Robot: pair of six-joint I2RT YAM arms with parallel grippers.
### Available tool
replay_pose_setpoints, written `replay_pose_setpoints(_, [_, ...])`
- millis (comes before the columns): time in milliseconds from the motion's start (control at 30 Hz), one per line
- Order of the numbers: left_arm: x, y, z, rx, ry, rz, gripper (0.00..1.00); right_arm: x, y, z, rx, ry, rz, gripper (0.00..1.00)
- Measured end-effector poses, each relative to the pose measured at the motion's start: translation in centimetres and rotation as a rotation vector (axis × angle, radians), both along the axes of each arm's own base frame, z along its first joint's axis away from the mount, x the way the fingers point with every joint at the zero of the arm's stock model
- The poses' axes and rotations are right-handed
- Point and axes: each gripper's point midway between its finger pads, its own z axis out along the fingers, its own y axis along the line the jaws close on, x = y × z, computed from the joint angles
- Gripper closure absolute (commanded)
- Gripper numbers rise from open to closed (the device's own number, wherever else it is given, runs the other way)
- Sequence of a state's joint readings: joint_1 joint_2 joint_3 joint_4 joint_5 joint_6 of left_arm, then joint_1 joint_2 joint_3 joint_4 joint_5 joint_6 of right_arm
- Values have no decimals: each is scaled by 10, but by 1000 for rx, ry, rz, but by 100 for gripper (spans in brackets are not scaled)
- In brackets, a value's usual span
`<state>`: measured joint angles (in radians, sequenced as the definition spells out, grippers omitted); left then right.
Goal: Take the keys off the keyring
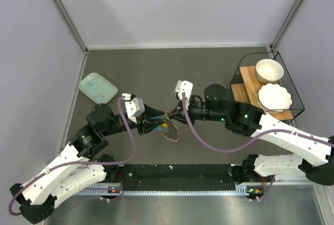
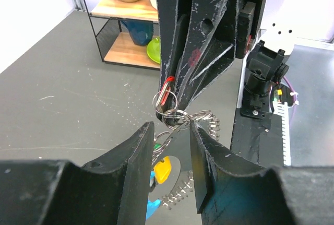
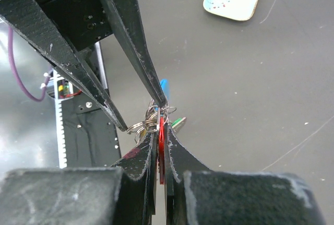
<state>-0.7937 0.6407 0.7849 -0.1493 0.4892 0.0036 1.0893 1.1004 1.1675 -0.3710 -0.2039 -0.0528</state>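
Observation:
The bunch of keys hangs between my two grippers high above the table, joined by several metal split rings [image 2: 175,115]. My right gripper [image 3: 162,130] is shut on the red key [image 3: 162,146], held edge-on. My left gripper [image 2: 172,131] is open, its fingertips on either side of the split rings; in the right wrist view its fingers [image 3: 151,86] come down from the top. A green key [image 3: 178,123], a yellow head [image 2: 163,170] and a blue piece [image 2: 151,206] hang below. A loop of beaded metal chain hangs from the bunch. In the top view both grippers meet at the bunch [image 1: 166,127].
A mint-green flat box [image 1: 97,88] lies at the back left. A wire rack [image 1: 292,86] with two white bowls stands at the right. The arms' black base rail [image 1: 177,173] runs along the near edge.

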Motion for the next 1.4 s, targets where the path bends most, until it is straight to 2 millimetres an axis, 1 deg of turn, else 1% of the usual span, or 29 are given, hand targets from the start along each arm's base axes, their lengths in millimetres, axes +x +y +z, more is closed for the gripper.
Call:
replay_pose_setpoints(233, [-3, 7, 5, -17, -38, 14, 63, 1, 9, 5, 36, 105, -20, 100])
replay_pose_setpoints(467, [-4, 15, 11, -24, -84, 39, 64, 5, 11, 0, 39, 172, -48, 100])
replay_pose_setpoints(633, [-5, 17, 9, -15, -83, 42, 66, 4, 11, 0, 44, 189, -54, 100])
replay_pose_setpoints(1200, [-2, 5, -5, 20, -39, 3, 72, 4, 11, 0, 46, 195, -56, 100])
replay_pose_setpoints(1400, [0, 2, -5, 16, -39, 0, 76, 6, 10, 0, 45, 195, -61, 100])
